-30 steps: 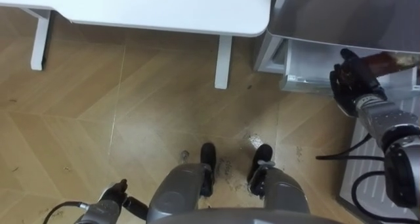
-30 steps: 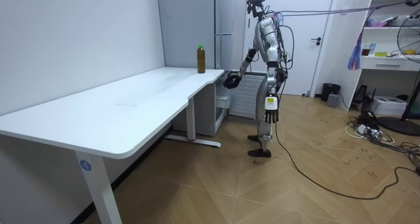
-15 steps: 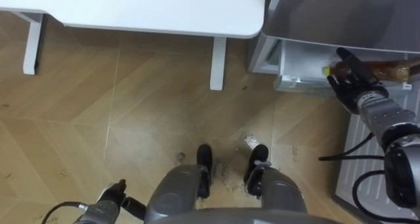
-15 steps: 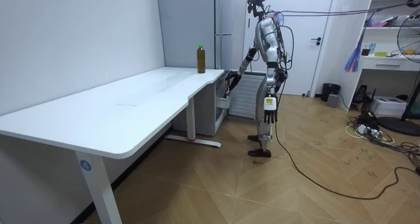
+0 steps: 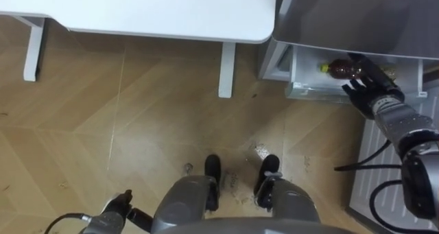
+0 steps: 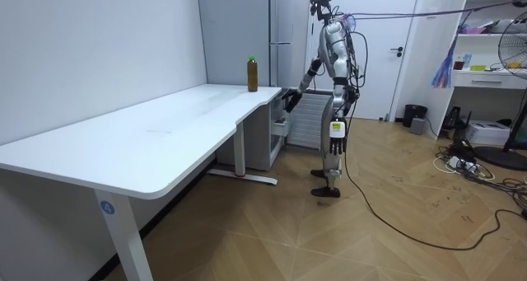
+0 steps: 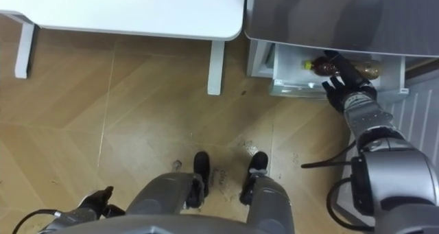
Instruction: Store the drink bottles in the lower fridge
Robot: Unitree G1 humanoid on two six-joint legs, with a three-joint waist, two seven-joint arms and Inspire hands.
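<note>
Right hand, fingers straight, touches the bottle lying in the open fridge drawer, far right. Risk: on withdrawal the fingers may drag the round bottle and roll it out.

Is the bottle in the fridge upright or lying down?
Lying down: the bottle lies on its side in the open fridge, cap toward the robot's left, right hand at its other end.
</note>
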